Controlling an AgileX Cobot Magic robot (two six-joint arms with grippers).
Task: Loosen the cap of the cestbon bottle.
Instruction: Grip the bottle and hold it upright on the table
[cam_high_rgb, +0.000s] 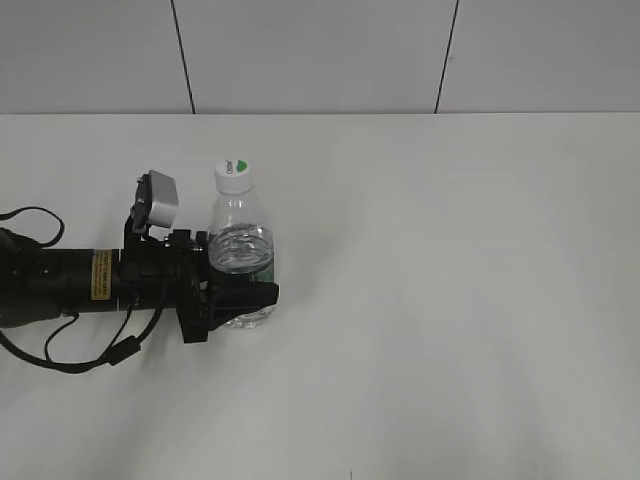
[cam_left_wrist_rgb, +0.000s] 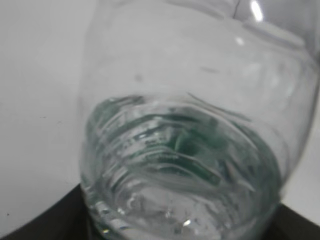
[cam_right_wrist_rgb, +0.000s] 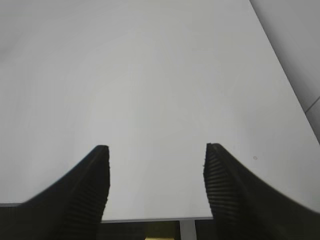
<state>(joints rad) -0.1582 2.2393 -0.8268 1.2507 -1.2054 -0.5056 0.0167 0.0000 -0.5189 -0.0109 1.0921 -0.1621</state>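
- Clamping the lower body of the cestbon bottle (cam_high_rgb: 241, 262), your left gripper (cam_high_rgb: 243, 297) has its black jaws on either side of the green label band, one jaw in front of the bottle and the other behind it as your exterior view shows them.
- Look at your left wrist view: the cestbon bottle (cam_left_wrist_rgb: 190, 150) fills almost the whole picture right between the jaws, clear ribbed plastic with water and a green tint inside; only dark edges of the gripper show at the bottom corners.
- Just above the jaws, the bottle stands upright on the white table (cam_high_rgb: 450, 300), its clear shoulder and narrow neck rising free of the grip.
- Topping the neck, well above the jaws, sits the cap (cam_high_rgb: 234, 176), white with a green patch on top, and nothing touches it.
- Behind the jaws, your left arm (cam_high_rgb: 90, 280) stretches out low over the table towards the left edge, with a grey wrist camera (cam_high_rgb: 157, 200) mounted on top and black cables looping beneath.
- Your right gripper (cam_right_wrist_rgb: 156, 175) is spread wide, holding nothing; its two ribbed black fingers (cam_right_wrist_rgb: 92, 185) frame only bare white table (cam_right_wrist_rgb: 150, 75) between and beyond them.
- You cannot see the right gripper in the exterior view.
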